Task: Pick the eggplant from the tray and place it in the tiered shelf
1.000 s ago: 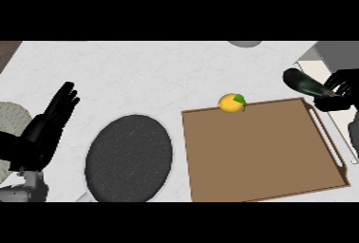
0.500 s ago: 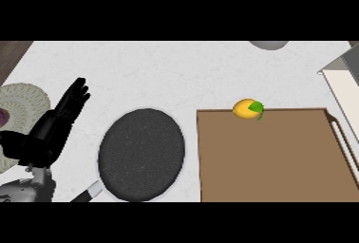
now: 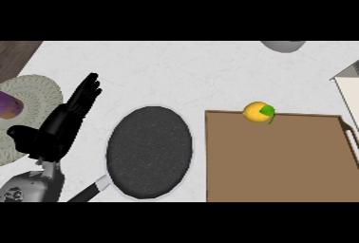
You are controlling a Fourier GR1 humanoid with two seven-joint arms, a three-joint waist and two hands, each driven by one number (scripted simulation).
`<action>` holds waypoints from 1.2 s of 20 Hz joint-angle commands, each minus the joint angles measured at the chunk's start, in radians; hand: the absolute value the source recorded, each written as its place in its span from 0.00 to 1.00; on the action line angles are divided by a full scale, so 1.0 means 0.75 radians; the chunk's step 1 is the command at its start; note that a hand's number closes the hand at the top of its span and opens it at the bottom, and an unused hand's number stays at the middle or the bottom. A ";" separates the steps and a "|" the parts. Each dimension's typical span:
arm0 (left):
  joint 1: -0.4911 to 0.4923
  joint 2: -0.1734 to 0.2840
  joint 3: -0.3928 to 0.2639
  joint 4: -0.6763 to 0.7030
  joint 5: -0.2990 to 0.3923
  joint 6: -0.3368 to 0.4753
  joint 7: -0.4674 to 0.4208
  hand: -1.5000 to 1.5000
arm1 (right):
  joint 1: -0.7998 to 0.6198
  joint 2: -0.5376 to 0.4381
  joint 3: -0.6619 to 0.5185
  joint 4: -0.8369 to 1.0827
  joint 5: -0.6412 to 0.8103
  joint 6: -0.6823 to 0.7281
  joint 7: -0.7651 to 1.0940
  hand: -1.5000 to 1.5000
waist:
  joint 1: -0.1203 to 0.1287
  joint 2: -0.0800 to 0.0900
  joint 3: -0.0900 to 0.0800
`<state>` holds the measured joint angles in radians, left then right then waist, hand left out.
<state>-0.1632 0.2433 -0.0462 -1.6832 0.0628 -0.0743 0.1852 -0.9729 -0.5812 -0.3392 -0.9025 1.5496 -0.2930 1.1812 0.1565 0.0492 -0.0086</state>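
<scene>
The brown tray point(image 3: 280, 161) fills the lower right of the head view. On its far edge sits an orange fruit with a green leaf point(image 3: 258, 112). No eggplant shows on the tray. The white corner of the tiered shelf point(image 3: 347, 83) juts in at the right edge. My left hand point(image 3: 60, 128) rests open at the left, fingers straight and pointing up, holding nothing. My right hand is out of the picture.
A dark round frying pan point(image 3: 148, 151) lies between my left hand and the tray, handle toward the lower left. A pale woven plate point(image 3: 35, 90) at the left edge carries a purple thing point(image 3: 8, 105). A grey round object point(image 3: 284, 45) is cut off at the top.
The view has swung left, so the tray, the fruit and the pan now sit further right. My right hand, which held a dark eggplant at the upper right, has left the picture.
</scene>
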 commanded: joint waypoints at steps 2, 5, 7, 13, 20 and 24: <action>-0.030 0.001 0.009 0.021 0.001 -0.001 0.003 0.50 | -0.161 0.031 -0.029 0.098 0.214 -0.116 0.360 1.00 | -0.003 0.003 0.009; -0.008 -0.028 -0.027 0.016 -0.006 0.005 0.011 0.50 | -0.256 0.020 -0.097 -0.102 0.146 -0.390 0.199 1.00 | 0.003 -0.008 0.019; -0.021 -0.028 -0.020 0.016 -0.011 0.011 -0.005 0.50 | -0.266 0.040 -0.137 -0.105 0.162 -0.477 0.167 1.00 | -0.004 0.002 0.018; 0.003 -0.013 0.013 0.008 -0.006 0.021 -0.002 0.50 | -0.087 -0.032 -0.254 0.184 0.360 -0.117 0.026 1.00 | -0.075 0.023 0.002; -0.003 -0.008 0.013 0.021 -0.011 0.023 0.038 0.50 | -0.245 -0.071 -0.192 0.441 0.632 0.210 0.165 1.00 | -0.068 -0.024 0.005; 0.015 -0.009 0.037 0.040 -0.011 0.031 0.013 0.50 | -0.351 -0.093 -0.179 0.561 0.709 0.255 0.156 1.00 | -0.090 -0.031 0.009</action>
<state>-0.1756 0.2339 -0.0318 -1.6617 0.0521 -0.0516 0.2043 -1.1742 -0.6376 -0.4927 -0.5653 2.0137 -0.2570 1.1723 0.1050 0.0362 -0.0032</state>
